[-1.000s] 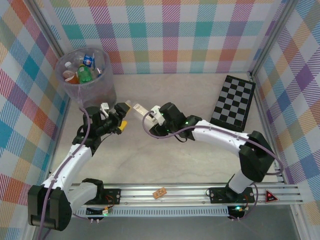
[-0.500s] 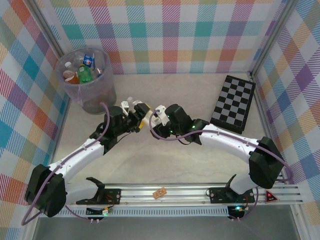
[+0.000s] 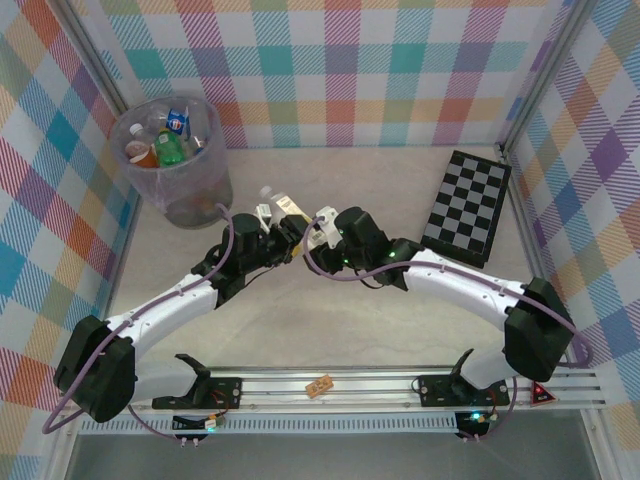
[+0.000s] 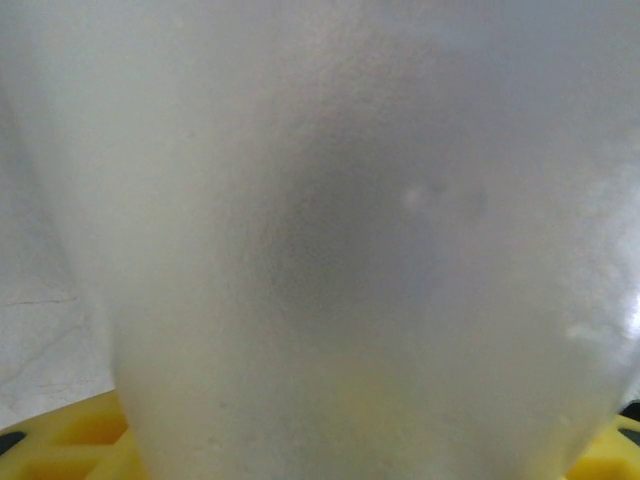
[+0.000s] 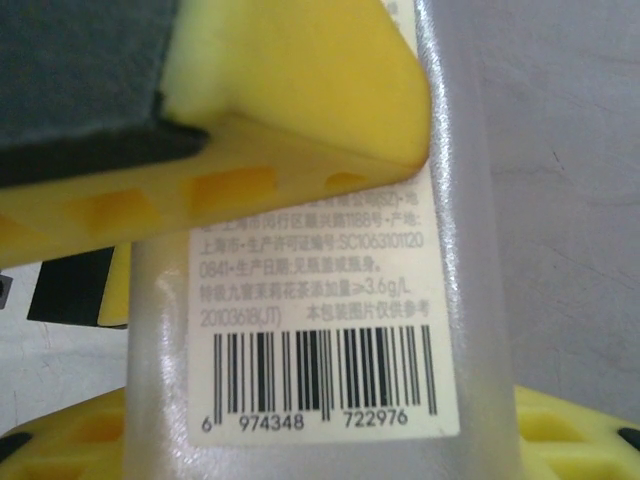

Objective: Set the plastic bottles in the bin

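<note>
Top external: you look down from above the near edge, facing the far wall (image 3: 340,70), whole table (image 3: 370,175) in frame. Both wrist cameras sit pressed close to the same pale bottle (image 3: 288,207): left wrist faces its blurred plain side, right wrist its barcode label (image 5: 320,370).

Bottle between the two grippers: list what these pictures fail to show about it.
- Left wrist view: the bottle is so close it blurs; nothing on it is legible.
- Right wrist view: a yellow finger pad covers the top of the label; both ends are cut off by the edges.
- Top view: the left gripper and right gripper hide its lower body.
</note>
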You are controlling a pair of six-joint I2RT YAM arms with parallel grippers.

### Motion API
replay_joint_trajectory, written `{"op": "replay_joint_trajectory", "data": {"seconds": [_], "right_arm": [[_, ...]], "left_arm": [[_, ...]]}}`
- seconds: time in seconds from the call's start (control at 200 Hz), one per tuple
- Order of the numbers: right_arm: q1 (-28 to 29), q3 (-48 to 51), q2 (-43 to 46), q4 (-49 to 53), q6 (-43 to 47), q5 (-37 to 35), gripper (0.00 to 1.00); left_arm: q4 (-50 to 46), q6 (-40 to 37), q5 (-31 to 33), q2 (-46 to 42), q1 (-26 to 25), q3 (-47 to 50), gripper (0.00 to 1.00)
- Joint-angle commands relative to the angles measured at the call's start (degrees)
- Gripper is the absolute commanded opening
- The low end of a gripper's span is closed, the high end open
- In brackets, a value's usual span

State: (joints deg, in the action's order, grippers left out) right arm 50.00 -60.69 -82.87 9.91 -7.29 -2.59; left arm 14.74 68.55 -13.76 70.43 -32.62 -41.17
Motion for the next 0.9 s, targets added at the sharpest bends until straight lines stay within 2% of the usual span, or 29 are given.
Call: {"op": "replay_joint_trajectory", "data": {"seconds": [0.0,0.1,0.2,0.43,0.54,0.7,0.81,0.895], "right_arm": [[0.71,0.22,2.22,-2.26,1.31,2.89,0.53],[0.72,0.13,2.44,-1.63,1.74,4.24,0.59],[0.68,-0.05,3.27,-0.53,2.47,5.97,0.69],[0.37,-0.27,6.45,4.94,4.87,4.68,1.0],[-1.26,0.09,10.47,9.06,4.29,3.45,1.0],[-6.19,1.16,15.96,15.19,2.17,0.54,0.99],[-9.07,4.12,19.01,16.27,1.28,1.33,0.99],[-9.64,6.53,20.18,16.04,0.68,1.96,1.0]], "left_arm": [[1.45,-0.14,2.09,-0.03,-0.22,-2.66,0.48],[2.21,-0.18,1.68,0.77,-0.25,-2.67,0.44],[2.57,-0.13,1.93,0.92,-0.17,-2.42,0.42],[-0.84,-2.91,2.09,1.74,0.1,-5.29,0.4],[-5.38,-5.71,1.19,1.85,1.18,-8.42,0.4],[-15.7,-11.73,-1.99,1.56,5.47,-16.97,0.4],[-24.54,-16.63,-5.89,1.8,11.26,-26.0,0.41],[-31.79,-20.22,-9.83,2.23,18.36,-33.58,0.42]]}}
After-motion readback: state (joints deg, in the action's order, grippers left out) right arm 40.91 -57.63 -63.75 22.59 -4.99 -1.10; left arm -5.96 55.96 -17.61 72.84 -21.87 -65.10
